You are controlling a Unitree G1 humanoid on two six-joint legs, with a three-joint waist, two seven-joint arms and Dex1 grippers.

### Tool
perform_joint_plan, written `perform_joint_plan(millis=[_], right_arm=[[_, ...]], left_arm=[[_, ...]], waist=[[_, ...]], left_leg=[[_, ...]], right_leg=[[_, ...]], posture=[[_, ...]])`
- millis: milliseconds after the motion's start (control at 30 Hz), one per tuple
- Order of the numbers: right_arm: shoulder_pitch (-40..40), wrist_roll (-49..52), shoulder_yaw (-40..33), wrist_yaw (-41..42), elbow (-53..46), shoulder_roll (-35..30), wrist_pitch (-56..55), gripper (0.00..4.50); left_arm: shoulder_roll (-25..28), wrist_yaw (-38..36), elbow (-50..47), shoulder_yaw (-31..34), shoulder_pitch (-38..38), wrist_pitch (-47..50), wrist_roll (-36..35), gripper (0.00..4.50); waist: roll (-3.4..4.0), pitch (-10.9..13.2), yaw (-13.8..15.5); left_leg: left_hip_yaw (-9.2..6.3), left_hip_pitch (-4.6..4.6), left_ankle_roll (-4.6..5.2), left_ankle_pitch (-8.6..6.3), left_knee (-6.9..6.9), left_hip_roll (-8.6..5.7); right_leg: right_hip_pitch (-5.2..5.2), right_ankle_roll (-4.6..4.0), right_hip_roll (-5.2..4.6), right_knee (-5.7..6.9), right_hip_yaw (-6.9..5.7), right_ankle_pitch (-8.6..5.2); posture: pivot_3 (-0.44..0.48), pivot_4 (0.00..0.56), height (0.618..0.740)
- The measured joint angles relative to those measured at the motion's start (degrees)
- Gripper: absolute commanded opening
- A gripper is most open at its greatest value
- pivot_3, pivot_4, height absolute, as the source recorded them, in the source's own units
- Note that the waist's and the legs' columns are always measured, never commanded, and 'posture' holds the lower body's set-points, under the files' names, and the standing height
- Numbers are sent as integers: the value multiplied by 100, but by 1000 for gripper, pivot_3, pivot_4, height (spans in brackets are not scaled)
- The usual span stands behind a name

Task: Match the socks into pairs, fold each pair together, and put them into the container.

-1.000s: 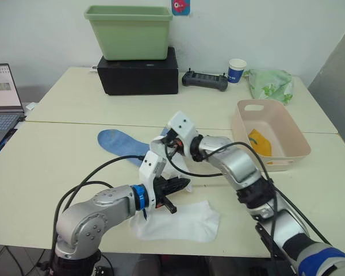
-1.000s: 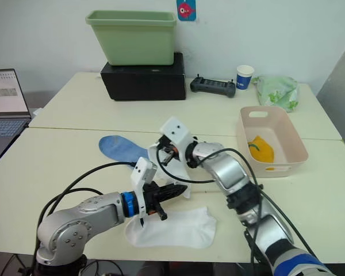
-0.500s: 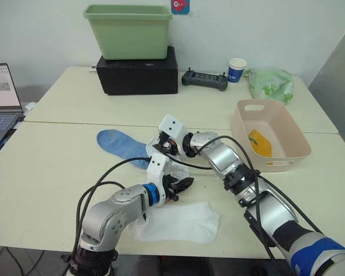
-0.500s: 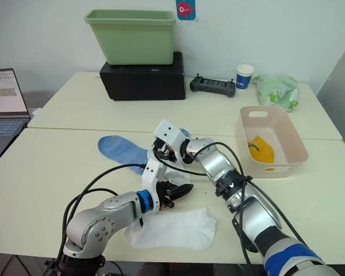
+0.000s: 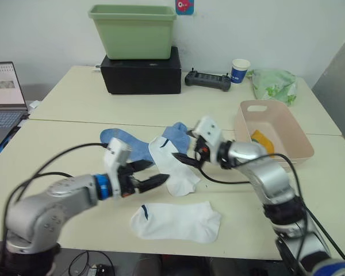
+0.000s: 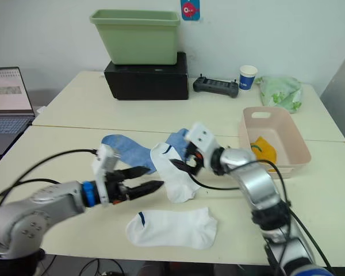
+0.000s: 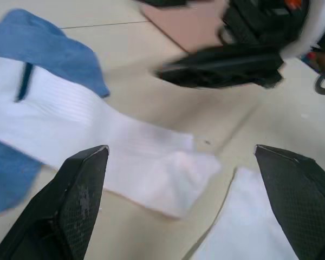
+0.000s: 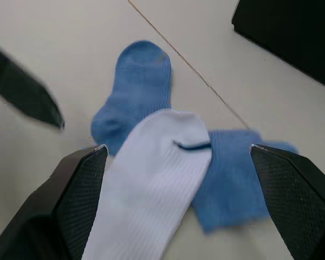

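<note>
Left end effector [image 5: 155, 181] agape beside white sock [image 5: 171, 165].

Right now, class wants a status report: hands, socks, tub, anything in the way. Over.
Both hands open: left hand, right hand, either side of a white sock. It overlaps blue socks; second white sock near edge. Yellow sock in tub. Path clear.

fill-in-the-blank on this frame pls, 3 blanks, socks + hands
The white sock between the two hands lies partly on top of two ____ socks.
The pink container holds a ____ sock.
Both the left hand and the right hand have their fingers ____.

Missing words: blue; yellow; open
</note>
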Motion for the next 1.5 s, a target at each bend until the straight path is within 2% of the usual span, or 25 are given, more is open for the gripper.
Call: perform_joint_plan(millis=[167,267,433,533,633,800,833,867,933,1033,1233,1267,1300,1500], right_arm=[[524,320,-99,28,-970,-400,467,4500],[1221,429,14,-76,-1414,-595,750,4500],[1602,526,241,-184,-1781,-663,852,4500],[1651,470,464,-300,-1779,-686,718,4500],[1670,168,867,-489,-1464,-704,455,4500],[1644,-2,1045,-649,-1225,-649,352,4500],[1639,-26,1047,-662,-1206,-641,342,4088],[1636,-39,1047,-672,-1186,-633,339,3902],[1629,-59,1055,-680,-1149,-611,339,3254],[1619,-65,1108,-683,-1120,-581,332,2153],[1609,-69,1129,-684,-1119,-570,322,26],[1609,-70,1144,-684,-1119,-569,318,0],[1609,-67,1151,-684,-1119,-568,317,0],[1554,-18,1063,-619,-1201,-665,341,0]], left_arm=[[119,-195,788,-263,-420,-518,545,4477],[175,-262,1804,-705,-1106,-1016,1265,4477],[156,-672,2927,-1335,-1669,-1723,2033,4477],[102,-923,3491,-1559,-1952,-2042,2362,4477],[-161,-1025,4294,-1758,-2382,-2350,2719,4477],[-620,-1150,5357,-1916,-2945,-2748,3116,4477],[-668,-1227,5518,-1956,-3028,-2810,3187,4084],[-706,-1292,5658,-2004,-3105,-2881,3268,3902],[-798,-1390,5938,-2106,-3247,-2999,3431,3298],[-943,-1519,6266,-2173,-3375,-3206,3637,2320],[-971,-1717,6393,-2171,-3475,-3387,3823,388],[-972,-1725,6391,-2170,-3474,-3386,3838,72],[-972,-1729,6379,-2164,-3471,-3375,3844,26],[-753,-1802,5526,-1928,-3145,-2920,3704,26]], waist=[[4,2,-61],[2,3,-10],[1,4,-46],[1,4,-45],[1,4,-25],[-1,5,-15],[-1,5,-15],[-1,5,-15],[-1,5,-15],[-1,5,-19],[-1,5,-20],[-1,5,-20],[-1,5,-20],[-1,5,-34]], left_leg=[[9,3,1,0,-1,4],[2,-1,1,0,-4,5],[18,-5,1,0,-2,2],[11,-3,1,0,-3,6],[9,-4,1,0,1,4],[8,-18,1,0,7,3],[8,-18,1,0,6,3],[6,-18,1,0,6,3],[2,-18,1,0,5,4],[2,-18,1,0,5,4],[2,-18,1,0,6,4],[2,-18,1,0,6,4],[2,-18,1,0,7,4],[1,-17,1,0,6,7]], right_leg=[[-4,2,5,0,12,-1],[-7,2,12,-2,4,-3],[-12,4,7,-5,19,-3],[-12,4,11,-2,11,-3],[-10,4,12,-1,9,-3],[-14,6,10,-4,6,-2],[-14,5,10,-3,5,-2],[-13,5,11,-3,3,-2],[-13,5,12,-2,0,-2],[-14,5,12,-2,1,-2],[-12,5,12,0,0,-2],[-12,5,12,0,0,-2],[-12,5,12,0,0,-2],[-13,5,12,1,1,-1]], posture=[[0,150,730],[0,150,730],[0,150,730],[0,150,730],[0,150,730],[0,150,730],[0,150,730],[0,150,730],[0,150,730],[0,150,730],[0,150,730],[0,150,730],[0,150,730],[0,150,730]])
